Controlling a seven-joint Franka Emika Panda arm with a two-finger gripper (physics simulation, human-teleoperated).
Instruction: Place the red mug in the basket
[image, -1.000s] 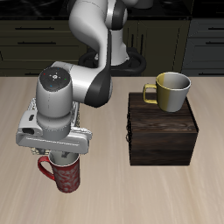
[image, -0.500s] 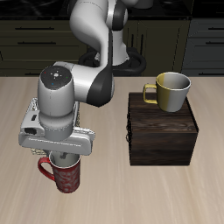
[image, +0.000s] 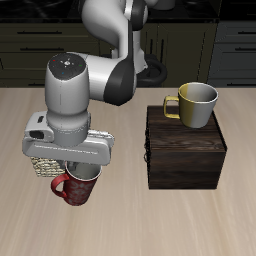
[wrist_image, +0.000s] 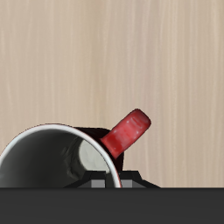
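The red mug (image: 74, 187) hangs from my gripper (image: 82, 174), a little above the table near its front edge. The gripper is shut on the mug's rim. In the wrist view the mug (wrist_image: 35, 149) shows its grey inside and its red loop handle (wrist_image: 128, 132) over bare wood. The woven tan basket (image: 38, 163) sits just behind the mug, mostly hidden under my wrist; only strips of its wicker show. I cannot see its lining.
A dark brown wooden box (image: 186, 150) stands beside the basket, toward the table's middle. A grey mug with a yellow handle (image: 196, 103) sits on the box's back edge. The robot's base and arm (image: 115, 30) rise behind.
The gripper has risen with the red mug in it and moved slightly back toward the basket. The mug now sits higher and has turned a little.
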